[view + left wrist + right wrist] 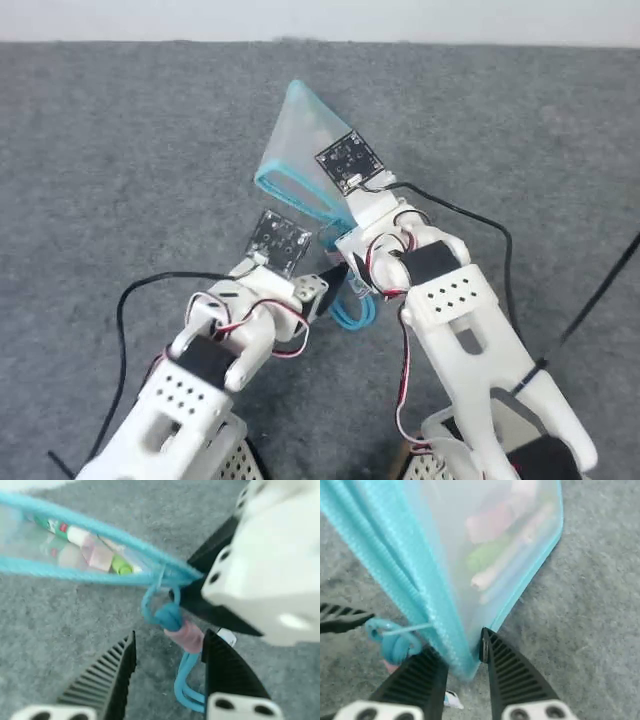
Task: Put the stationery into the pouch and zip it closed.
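- My right pincer [462, 649] is clamped on the pouch [485, 555]. Its two black jaws are pressed against the corner where the teal zip edge [395, 565] ends.
- My left pincer [171, 641] stands apart, jaws part open, with nothing gripped.
- Between my left jaws hangs the blue pull cord [167, 617], knotted just below the pouch corner. A small pink tag [186, 635] sits under the knot, close to one jaw. I cannot tell whether it touches.
- The cord's loop [187, 690] trails down past the tag.
- The two pincers sit just beside each other at the same corner of the pouch.
- From that corner the two teal zip edges spread apart, so the mouth stands open.
- The stationery [505, 555] lies inside the translucent pouch: a white pen-like piece, something green and something pink.
- The pouch stretches away from both arms over the grey carpet [120, 150].
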Robot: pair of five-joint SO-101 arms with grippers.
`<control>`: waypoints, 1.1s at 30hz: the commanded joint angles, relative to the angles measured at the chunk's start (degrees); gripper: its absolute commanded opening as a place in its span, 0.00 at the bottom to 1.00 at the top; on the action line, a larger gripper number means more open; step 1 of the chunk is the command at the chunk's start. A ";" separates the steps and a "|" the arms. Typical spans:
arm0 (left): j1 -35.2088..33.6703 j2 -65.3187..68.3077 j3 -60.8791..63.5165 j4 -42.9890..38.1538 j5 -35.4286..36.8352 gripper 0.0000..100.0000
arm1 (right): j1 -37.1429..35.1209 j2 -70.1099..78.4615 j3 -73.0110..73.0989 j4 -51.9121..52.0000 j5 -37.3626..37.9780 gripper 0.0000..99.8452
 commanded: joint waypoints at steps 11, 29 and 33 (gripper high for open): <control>-0.70 8.79 -0.75 -10.81 0.53 0.16 | -0.75 -4.35 3.25 -1.10 -0.26 0.01; -13.01 8.53 -3.74 -8.62 -2.81 0.01 | 5.32 -3.74 6.59 -2.68 1.76 0.01; -14.95 8.53 -4.18 -7.91 -4.40 0.01 | 6.29 -3.65 7.56 -3.47 3.78 0.01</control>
